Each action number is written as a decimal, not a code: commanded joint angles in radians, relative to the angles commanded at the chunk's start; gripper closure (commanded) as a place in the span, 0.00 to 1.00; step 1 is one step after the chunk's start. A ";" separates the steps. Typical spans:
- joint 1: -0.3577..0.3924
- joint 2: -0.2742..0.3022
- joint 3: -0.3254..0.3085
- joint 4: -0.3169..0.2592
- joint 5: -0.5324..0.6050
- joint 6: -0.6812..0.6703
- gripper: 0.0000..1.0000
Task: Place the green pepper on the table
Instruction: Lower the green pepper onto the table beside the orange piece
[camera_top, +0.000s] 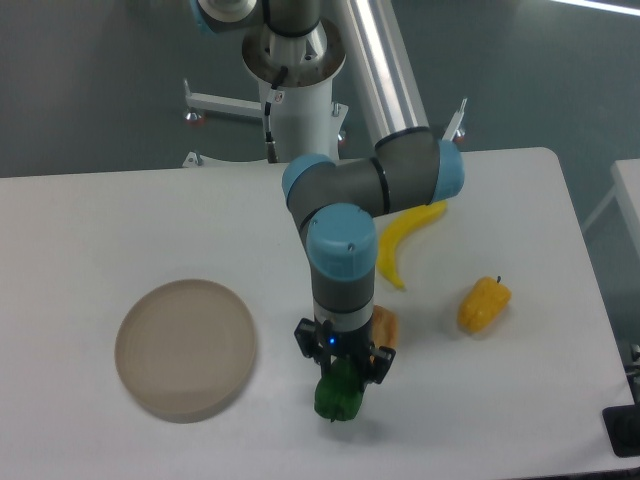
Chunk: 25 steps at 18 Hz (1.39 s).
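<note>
— Between the pincer's fingers, what is held?

— The green pepper (339, 397) is gripped by the pincer (340, 372), whose jaws are closed narrowly on its upper part. The pepper is seen hanging straight below the pincer, over the white counter (90, 230); whether it is in contact with the surface cannot be made out.

— What is found nearest to the pincer?

— An orange wedge-shaped piece (384, 324) is lying just behind and to the right of it, mostly hidden by the arm's wrist. Farther back on that side a curved yellow banana-like piece (400, 240) is seen, partly covered by the arm.

— And off to the sides?

— A yellow pepper (484, 304) is resting on the counter well to the right of the pincer. A round beige plate (185, 348) is set on the counter to the left, apart from the pincer and carrying nothing.
</note>
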 joint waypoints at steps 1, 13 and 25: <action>0.000 0.000 0.002 0.000 0.002 0.012 0.57; -0.034 -0.021 -0.009 -0.008 0.092 0.034 0.57; -0.034 -0.028 -0.006 -0.008 0.091 0.042 0.57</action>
